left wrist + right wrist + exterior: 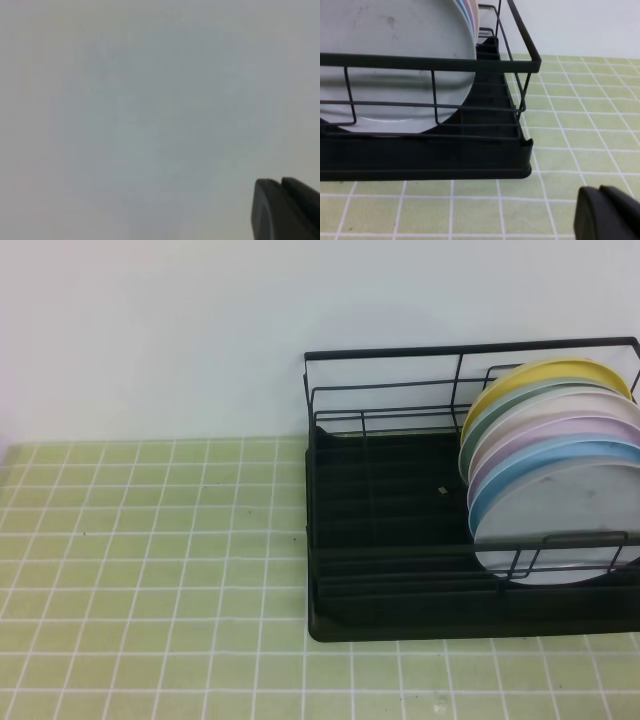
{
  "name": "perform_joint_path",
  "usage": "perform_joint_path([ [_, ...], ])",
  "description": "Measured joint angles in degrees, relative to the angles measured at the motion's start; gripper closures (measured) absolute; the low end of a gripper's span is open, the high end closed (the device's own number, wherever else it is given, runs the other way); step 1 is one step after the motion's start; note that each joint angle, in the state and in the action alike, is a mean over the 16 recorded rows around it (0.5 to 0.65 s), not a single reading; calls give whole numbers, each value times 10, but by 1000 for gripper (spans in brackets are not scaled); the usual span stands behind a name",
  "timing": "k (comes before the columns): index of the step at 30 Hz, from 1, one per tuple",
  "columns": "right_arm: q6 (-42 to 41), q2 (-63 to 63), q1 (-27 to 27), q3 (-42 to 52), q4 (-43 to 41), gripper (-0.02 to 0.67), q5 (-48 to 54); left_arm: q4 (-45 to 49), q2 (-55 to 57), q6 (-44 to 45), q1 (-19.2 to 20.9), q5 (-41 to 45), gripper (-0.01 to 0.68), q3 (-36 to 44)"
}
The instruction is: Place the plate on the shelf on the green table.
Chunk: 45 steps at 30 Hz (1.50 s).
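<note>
Exterior high view: plate (570,525) seen upright at near end of stack, right side of shelf (390,540), still in rack; worktop (150,570) bare at left. No arm seen. Step judged: pick not yet begun.

Left wrist view: left claw (287,210) clenched, nothing grasped; only blank pale surface faced.

Right wrist view: right claw (607,215) clenched, nothing grasped, low over tiles just beside the shelf's near corner. Next move judged: right claw to be opened, plate rim to be reached over front rail.

Bright, even light, soft shadows; high view slightly hazy; left wrist view a featureless blur; right wrist view soft near the rack (425,150)
</note>
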Motion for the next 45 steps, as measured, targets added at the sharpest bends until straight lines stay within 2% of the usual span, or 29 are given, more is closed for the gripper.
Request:
perform_joint_path([
  [34, 0, 1, 2, -1, -3, 649, 1, 2, 0, -14, 0, 16, 674, 6],
  [39, 0, 1, 2, -1, -3, 649, 1, 61, 0, -79, 0, 55, 675, 24],
  [45, 0, 1, 2, -1, -3, 649, 1, 245, 0, -257, 0, 103, 675, 68],
])
